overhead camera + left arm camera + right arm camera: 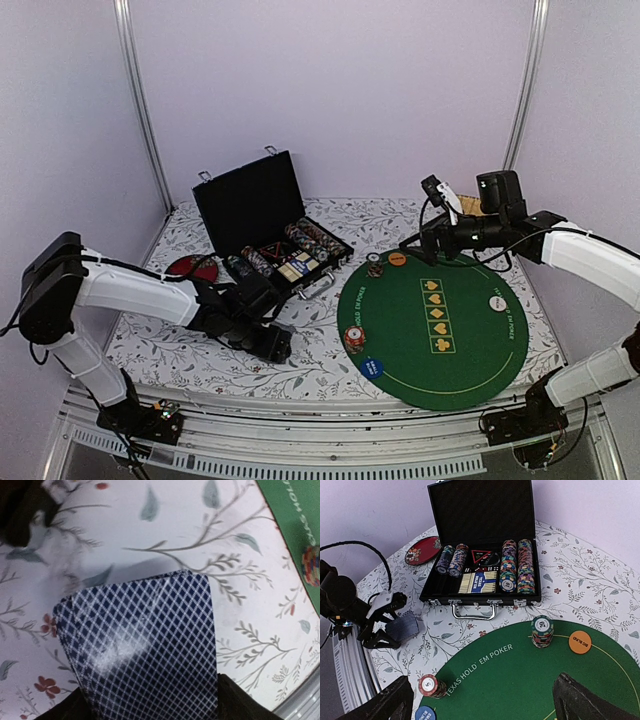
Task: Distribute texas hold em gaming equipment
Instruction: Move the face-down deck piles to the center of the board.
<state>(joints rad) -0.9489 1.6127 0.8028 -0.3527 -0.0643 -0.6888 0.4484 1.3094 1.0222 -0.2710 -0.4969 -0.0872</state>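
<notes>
Card deck (pixel 140 645) gripped in L tool (pixel 389 621), above floral cloth (pixel 175 530).

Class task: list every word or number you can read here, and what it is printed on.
"TEXAS HOLD EM POKER": green mat
"BIG BLIND": orange disc
"10": chip stack beside that disc
"5": red chip stack
"SMALL BLIND": blue disc
Card box in the case: too blurred to read.

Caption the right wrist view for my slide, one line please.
Left gripper holds a deck near the open case; two chip stacks sit on the green mat.
</notes>
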